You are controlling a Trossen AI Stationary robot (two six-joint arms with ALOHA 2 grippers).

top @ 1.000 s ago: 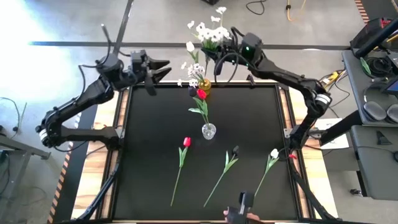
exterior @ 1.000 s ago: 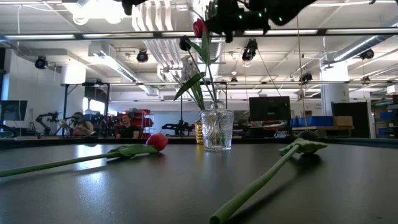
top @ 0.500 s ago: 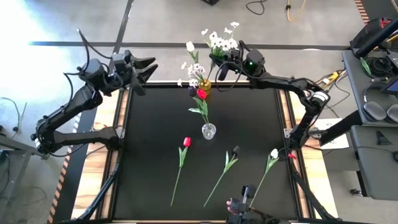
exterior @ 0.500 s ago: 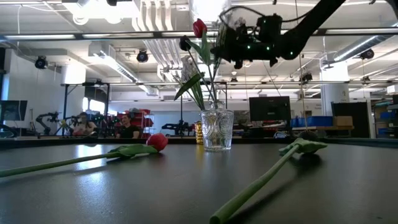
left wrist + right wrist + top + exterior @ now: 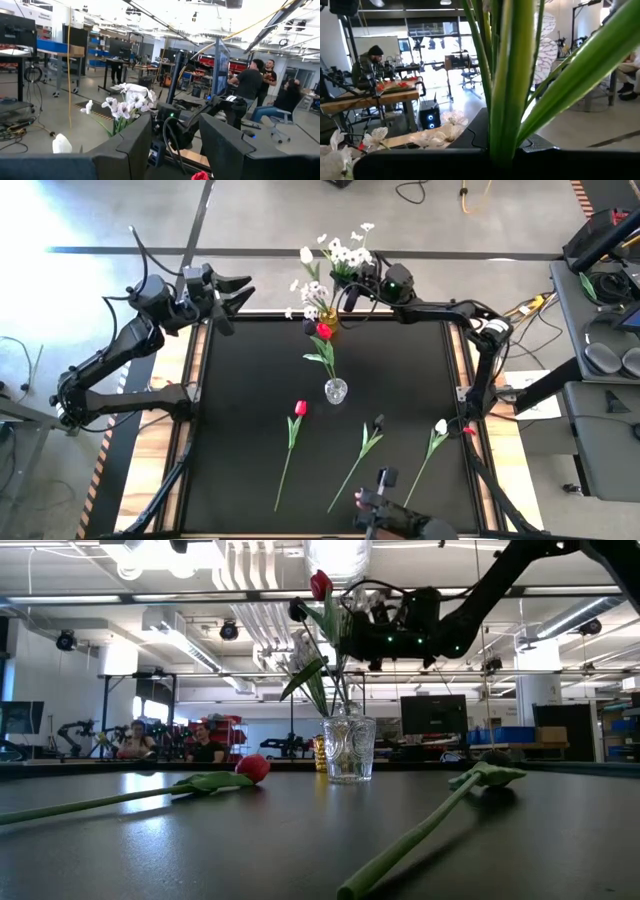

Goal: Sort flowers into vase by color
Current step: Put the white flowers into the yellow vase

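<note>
1. The right claw [image 5: 350,282] is hanging above the table's [image 5: 240,430] far edge, clamped on the stems of a white spray [image 5: 345,252]; in the right wrist view those green stems [image 5: 507,85] are rising straight out from between its fingers.
2. The spray's blossoms are fanning out beyond the claw, past the table's far edge and over the floor.
3. Just beside the right claw, on its left-arm side, a yellow vase [image 5: 328,317] is standing at the far edge with small white blossoms and a white tulip [image 5: 306,255] sticking out of it.
4. Nearer the table's middle from the claw, a glass vase [image 5: 336,391] is holding a red tulip [image 5: 323,332] and a dark one (the low view shows the glass vase [image 5: 348,749] upright with the stems leaning).
5. Well away from the claw, toward the near edge, three flowers are lying flat and apart from each other: a red tulip [image 5: 299,409], a dark tulip [image 5: 378,422] and a white tulip [image 5: 441,426].
6. The left claw [image 5: 245,292] is waiting in the air off the table's far left corner, well apart from the right one, its fingers partly open with nothing between them; its wrist view is looking across at the spray [image 5: 125,102] and the right arm.
7. At the near edge, a small dark device [image 5: 385,505] is showing, and I cannot tell what it is.
8. People are sitting in the room behind the table in the low view [image 5: 205,745].
</note>
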